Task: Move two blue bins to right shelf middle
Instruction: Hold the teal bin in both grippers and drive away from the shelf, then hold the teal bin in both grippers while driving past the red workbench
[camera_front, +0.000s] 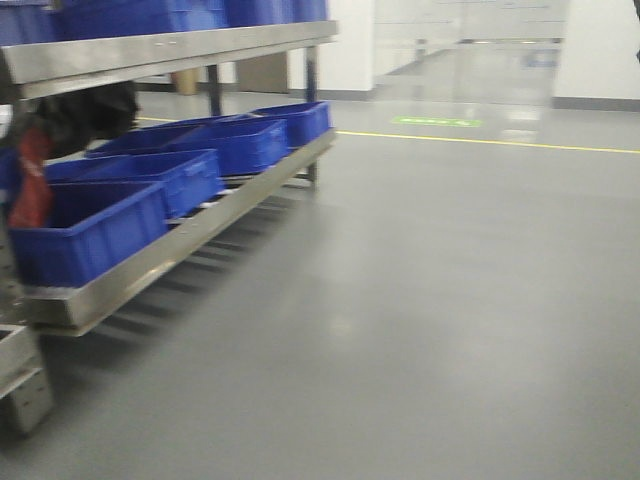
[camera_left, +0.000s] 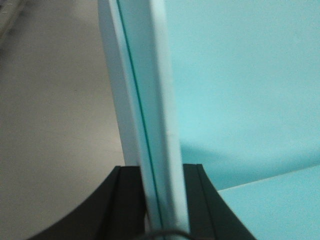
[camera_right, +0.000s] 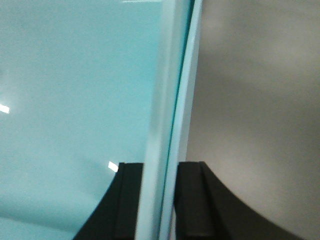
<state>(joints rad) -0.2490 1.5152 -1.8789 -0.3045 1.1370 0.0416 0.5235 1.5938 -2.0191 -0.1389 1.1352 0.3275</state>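
Observation:
In the left wrist view my left gripper (camera_left: 160, 172) is shut on the upright side wall (camera_left: 145, 100) of a bin that looks pale cyan here; its inside (camera_left: 240, 90) fills the right of the view. In the right wrist view my right gripper (camera_right: 160, 170) is shut on the opposite wall (camera_right: 172, 100) of the bin, whose inside (camera_right: 75, 90) fills the left. The black fingers sit one on each side of each wall. The held bin and both grippers are out of the front view.
A metal shelf rack (camera_front: 180, 245) stands at the left of the front view, with several blue bins (camera_front: 190, 175) on its low level and more on the level above (camera_front: 150, 15). A red and black object (camera_front: 30, 180) hangs at the far left. Grey floor with a yellow line (camera_front: 500, 142) stretches right.

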